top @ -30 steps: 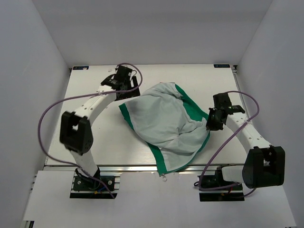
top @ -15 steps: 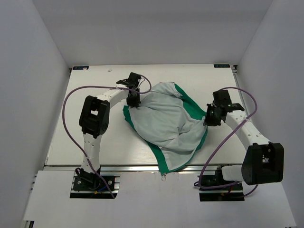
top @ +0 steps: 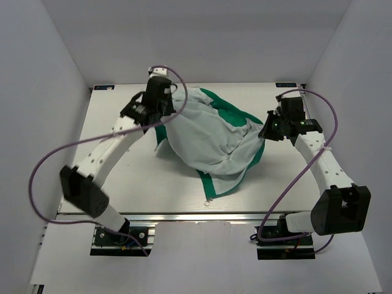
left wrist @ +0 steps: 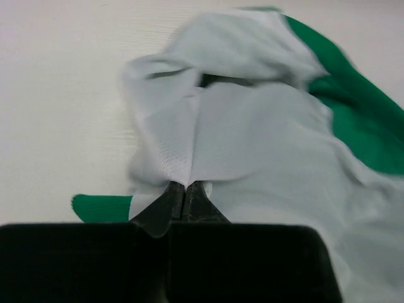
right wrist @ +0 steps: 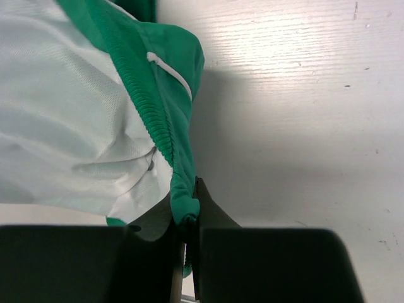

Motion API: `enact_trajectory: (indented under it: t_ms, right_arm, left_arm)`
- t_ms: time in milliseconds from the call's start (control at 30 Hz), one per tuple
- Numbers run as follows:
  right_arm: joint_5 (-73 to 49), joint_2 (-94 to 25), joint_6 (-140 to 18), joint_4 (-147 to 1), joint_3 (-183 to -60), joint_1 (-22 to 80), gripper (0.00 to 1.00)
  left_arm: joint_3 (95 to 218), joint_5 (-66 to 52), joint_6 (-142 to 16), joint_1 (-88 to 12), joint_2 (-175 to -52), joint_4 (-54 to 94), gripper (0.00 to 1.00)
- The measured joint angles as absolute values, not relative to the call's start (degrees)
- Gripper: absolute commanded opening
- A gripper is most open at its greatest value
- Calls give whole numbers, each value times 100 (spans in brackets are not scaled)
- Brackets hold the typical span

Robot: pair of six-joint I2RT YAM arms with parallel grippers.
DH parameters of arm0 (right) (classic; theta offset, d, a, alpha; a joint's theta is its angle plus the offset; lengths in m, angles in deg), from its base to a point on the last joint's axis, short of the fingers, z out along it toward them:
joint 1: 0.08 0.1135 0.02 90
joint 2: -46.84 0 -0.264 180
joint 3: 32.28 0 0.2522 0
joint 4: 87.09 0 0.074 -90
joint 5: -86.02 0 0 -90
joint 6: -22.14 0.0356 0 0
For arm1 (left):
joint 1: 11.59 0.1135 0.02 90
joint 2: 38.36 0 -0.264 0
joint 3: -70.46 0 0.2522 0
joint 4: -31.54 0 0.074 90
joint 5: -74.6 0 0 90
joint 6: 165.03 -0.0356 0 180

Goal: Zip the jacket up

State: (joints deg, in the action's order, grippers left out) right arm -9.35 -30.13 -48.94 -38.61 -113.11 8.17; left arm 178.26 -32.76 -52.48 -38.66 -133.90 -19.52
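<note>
We see the jacket (top: 214, 144) bunched in the middle of the table (top: 122, 177), turned mostly inside out to the overhead view, so that its light grey lining (top: 208, 138) faces up and the green outer cloth shows only as a border along the far, left, right and near edges. It stretches as a span between our two arms, its long axis running roughly left to right across the table, with a loose corner trailing toward the near edge. The left gripper (left wrist: 186, 192) is pinched tight on a fold of the lining at the jacket's left end, the cloth fanning away from the fingertips toward the right. The right gripper (right wrist: 185, 214) is clamped on the green ribbed hem (right wrist: 151, 120) at the right end, with the body of the garment lying to its left and a thin line of white piping (right wrist: 172, 71) on the green cloth past the ribbing. So each effector sits at one end and the garment lies inward from both, neither arm being nearer to its middle. We judge that the coming move turns on this span: drawing the ends apart should flatten the cloth, but the zip itself is hidden in every view and we cannot tell which edge carries it. The lining looks a fine, smooth mesh that drapes in soft folds and will likely slide easily; the hem is a thicker, corrugated knit that should give the firmer hold
</note>
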Motion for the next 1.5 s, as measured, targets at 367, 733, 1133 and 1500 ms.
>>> enact_trajectory:
  t_ms: [367,733,1133,1500]
  right_arm:
    - [-804,-3028,-4872,-3654,-11083,817,0]
    - [-603,-3076,-4892,-3606,-11083,817,0]
    - [-542,-3454,-5078,-3621,-11083,741,0]
    - [-428,-3627,-5242,-3621,-11085,706,0]
  left_arm:
    - [15061,-2964,-4391,-6767,-12693,-2529,92]
    - [16007,-3475,-4098,-6196,-12118,-3296,98]
    - [17078,-1991,-5390,-2789,-13819,-1766,98]
    - [16648,245,-7008,-2867,-14512,-853,98]
